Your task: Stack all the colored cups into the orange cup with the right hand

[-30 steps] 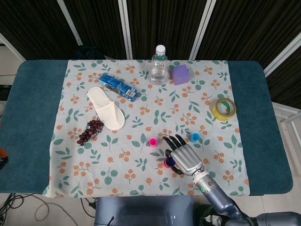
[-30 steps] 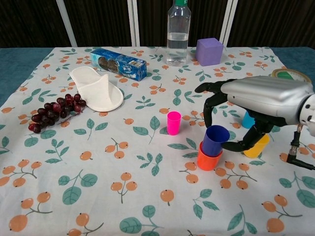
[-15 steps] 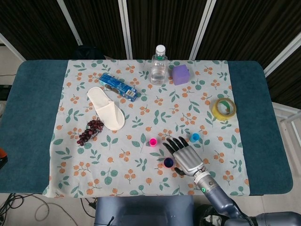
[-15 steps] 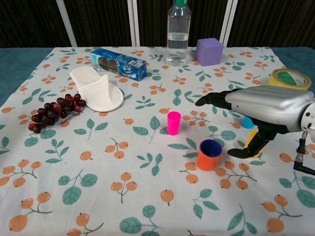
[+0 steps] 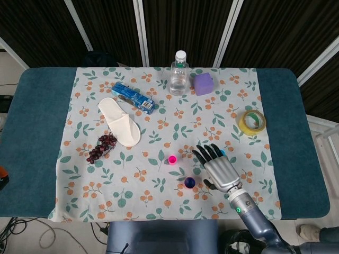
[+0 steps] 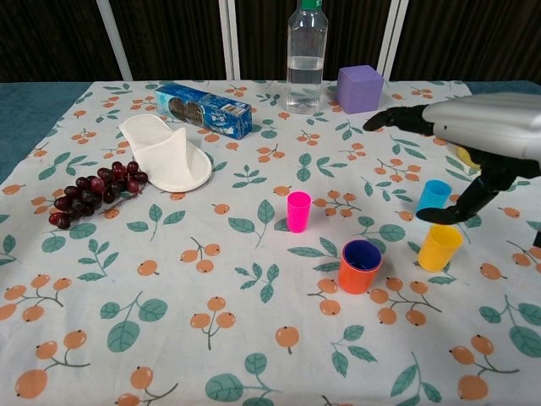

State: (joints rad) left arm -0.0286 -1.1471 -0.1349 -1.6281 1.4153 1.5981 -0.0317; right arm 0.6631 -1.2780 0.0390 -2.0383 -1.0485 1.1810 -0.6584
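Observation:
The orange cup (image 6: pixel 358 277) stands near the table's front with a dark blue cup (image 6: pixel 362 254) nested inside it; in the head view the pair (image 5: pixel 189 182) shows from above. A pink cup (image 6: pixel 297 211) (image 5: pixel 172 159) stands upright to its left and further back. To the right stand a light blue cup (image 6: pixel 434 195) and a yellow cup (image 6: pixel 439 247). My right hand (image 6: pixel 480 128) (image 5: pixel 220 167) hovers above those two cups with fingers spread, holding nothing. In the head view it hides the yellow cup. The left hand is out of sight.
A water bottle (image 6: pixel 306 52) and purple cube (image 6: pixel 359 88) stand at the back. A blue cookie box (image 6: pixel 204 110), white slipper (image 6: pixel 165 152) and grapes (image 6: pixel 95 191) lie on the left. A yellow tape roll (image 5: pixel 251 122) lies on the right.
My right hand let go of the dark blue cup, which dropped fully into the orange cup. The hand then rose and moved right, over the light blue and yellow cups.

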